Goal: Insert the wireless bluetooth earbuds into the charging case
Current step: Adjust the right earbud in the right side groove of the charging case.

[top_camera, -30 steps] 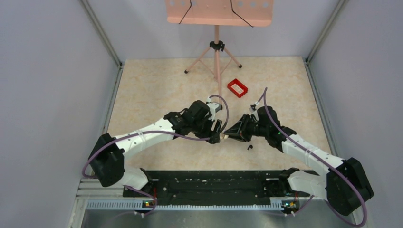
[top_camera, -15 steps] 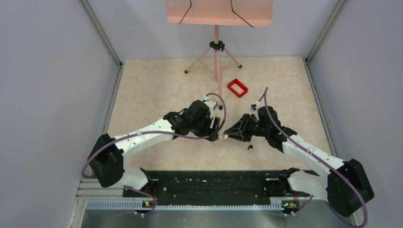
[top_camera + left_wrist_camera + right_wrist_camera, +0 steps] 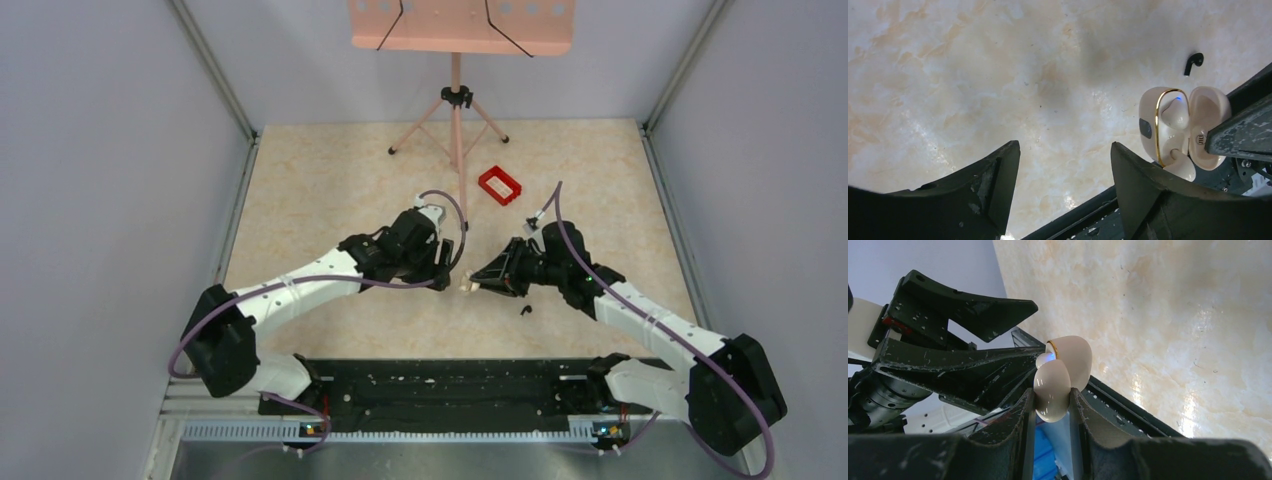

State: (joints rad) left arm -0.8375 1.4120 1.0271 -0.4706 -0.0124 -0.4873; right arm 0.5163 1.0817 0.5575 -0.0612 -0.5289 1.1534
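Pinching the open charging case (image 3: 1068,357) in the right claw (image 3: 1052,400). Holding the left claw (image 3: 1064,150) wide open, empty. Leaving one black earbud (image 3: 1193,61) on the table (image 3: 973,75), not yet in.

A beige marbled tabletop (image 3: 330,190) is enclosed by grey walls (image 3: 100,180); a pink music stand (image 3: 458,30) is set far back.

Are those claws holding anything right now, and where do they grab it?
The right gripper pinches the open cream charging case by its half without the gold rim. The left gripper is open and empty.
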